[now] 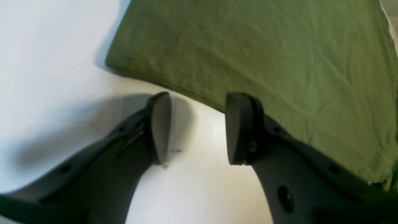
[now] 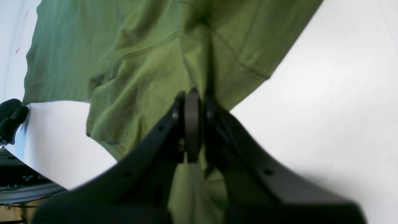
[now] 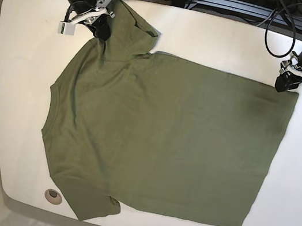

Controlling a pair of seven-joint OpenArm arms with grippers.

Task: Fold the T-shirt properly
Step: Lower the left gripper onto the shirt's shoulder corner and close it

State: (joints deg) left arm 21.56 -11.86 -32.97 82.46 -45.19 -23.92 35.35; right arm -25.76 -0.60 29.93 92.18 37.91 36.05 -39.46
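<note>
Fingers of the left gripper (image 1: 197, 127) stand apart with only bare table between them, right at the hem of the T-shirt (image 3: 164, 139), while the right gripper (image 2: 194, 124) is clenched on a bunched fold of the shirt by its sleeve. Olive green and plain, the shirt lies spread nearly flat across the white table (image 3: 21, 55), lightly wrinkled, its far sleeve pulled up into a ridge at the right gripper.
</note>
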